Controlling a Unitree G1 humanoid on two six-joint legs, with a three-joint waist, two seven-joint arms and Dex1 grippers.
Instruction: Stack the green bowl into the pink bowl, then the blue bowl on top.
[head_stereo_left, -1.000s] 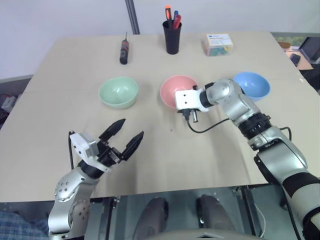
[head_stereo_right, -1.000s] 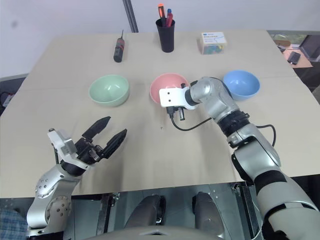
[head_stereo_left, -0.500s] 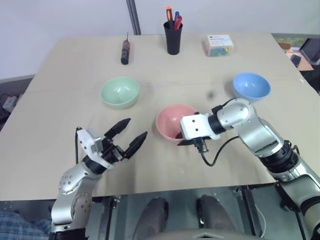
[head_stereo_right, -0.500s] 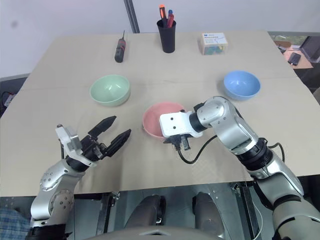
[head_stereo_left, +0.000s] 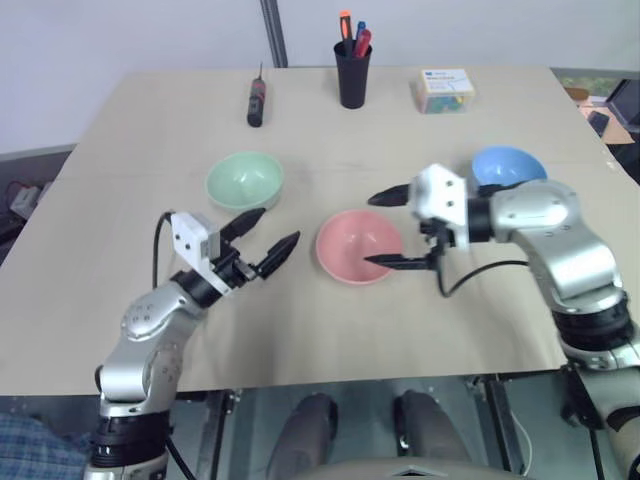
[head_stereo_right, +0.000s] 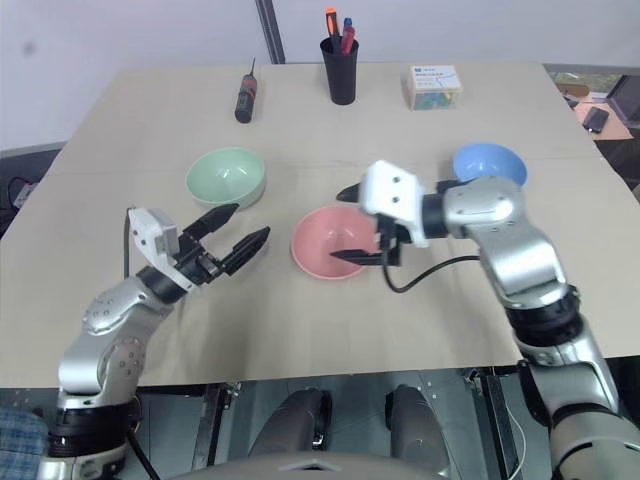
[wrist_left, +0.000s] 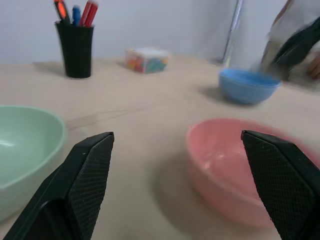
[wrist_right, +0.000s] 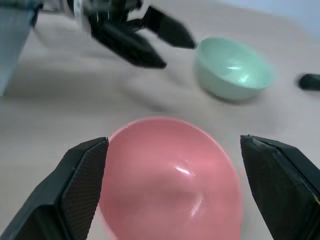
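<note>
The pink bowl (head_stereo_left: 358, 246) sits upright at the middle of the table. My right gripper (head_stereo_left: 370, 230) hangs open just above its right side, fingers spread wide and holding nothing. The green bowl (head_stereo_left: 245, 181) stands farther back to the left. My left gripper (head_stereo_left: 278, 226) is open and empty, just in front of the green bowl and to the left of the pink one. The blue bowl (head_stereo_left: 508, 165) rests at the back right, partly behind my right arm. In the right wrist view the pink bowl (wrist_right: 170, 170) lies between the fingers, with the green bowl (wrist_right: 232, 67) beyond it.
A black cup of pens (head_stereo_left: 352, 75), a screwdriver (head_stereo_left: 256, 103) and a small box (head_stereo_left: 445, 90) stand along the table's far side. The table's near edge (head_stereo_left: 330, 378) runs just below both arms.
My right gripper pulled the pink bowl toward the near side, then opened, let it go and rose back to the right. My left gripper moved forward toward the bowls.
</note>
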